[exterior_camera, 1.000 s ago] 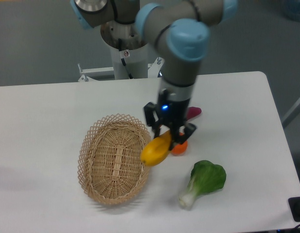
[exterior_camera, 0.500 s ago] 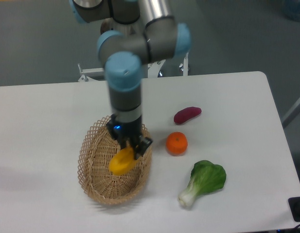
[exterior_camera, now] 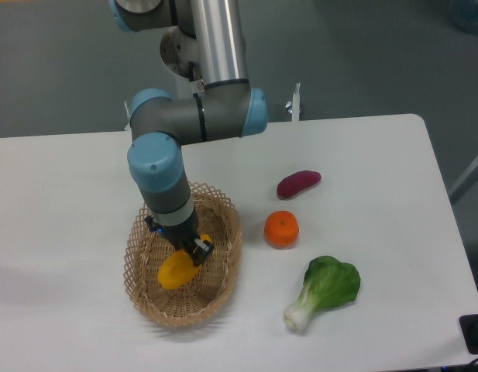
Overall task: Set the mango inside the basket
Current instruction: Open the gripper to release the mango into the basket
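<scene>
The yellow-orange mango (exterior_camera: pixel 177 270) is low inside the oval tan wicker basket (exterior_camera: pixel 142 291), near its middle. My gripper (exterior_camera: pixel 184 249) reaches down into the basket and is shut on the mango's upper end. The arm's wrist hides part of the basket's far rim. I cannot tell whether the mango touches the basket floor.
A round orange (exterior_camera: pixel 281 229) sits just right of the basket. A purple-red sweet potato (exterior_camera: pixel 298 184) lies behind it. A green bok choy (exterior_camera: pixel 325 289) lies at the front right. The arm's base stands at the table's far edge.
The gripper carried the mango from beside the orange leftward over the basket, then lowered it deeper into the basket. The other produce has not moved.
</scene>
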You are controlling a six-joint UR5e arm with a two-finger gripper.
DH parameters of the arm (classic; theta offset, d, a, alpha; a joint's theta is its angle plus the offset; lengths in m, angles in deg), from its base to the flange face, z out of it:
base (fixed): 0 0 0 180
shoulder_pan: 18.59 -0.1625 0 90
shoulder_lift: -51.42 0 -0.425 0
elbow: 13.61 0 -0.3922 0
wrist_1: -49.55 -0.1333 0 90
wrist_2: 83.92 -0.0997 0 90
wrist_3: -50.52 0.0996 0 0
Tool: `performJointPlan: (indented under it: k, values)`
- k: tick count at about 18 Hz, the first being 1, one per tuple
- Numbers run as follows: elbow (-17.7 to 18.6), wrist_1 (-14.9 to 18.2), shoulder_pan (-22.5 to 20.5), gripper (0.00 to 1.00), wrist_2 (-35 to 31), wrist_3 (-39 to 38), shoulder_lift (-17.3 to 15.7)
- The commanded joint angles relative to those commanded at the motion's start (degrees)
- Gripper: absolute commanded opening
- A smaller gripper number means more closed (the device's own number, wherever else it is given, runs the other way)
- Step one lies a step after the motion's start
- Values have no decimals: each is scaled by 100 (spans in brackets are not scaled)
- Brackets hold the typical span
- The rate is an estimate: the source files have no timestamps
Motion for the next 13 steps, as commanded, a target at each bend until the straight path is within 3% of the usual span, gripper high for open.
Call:
performJointPlan:
  k: [4,7,10,13]
  values:
    - [26,0,44,30,0,9,27]
    - [18,0,44,51,0,18,18]
    - [0,0,44,99,0,18,-8]
    - [-105,35,35,100,26,0,-105]
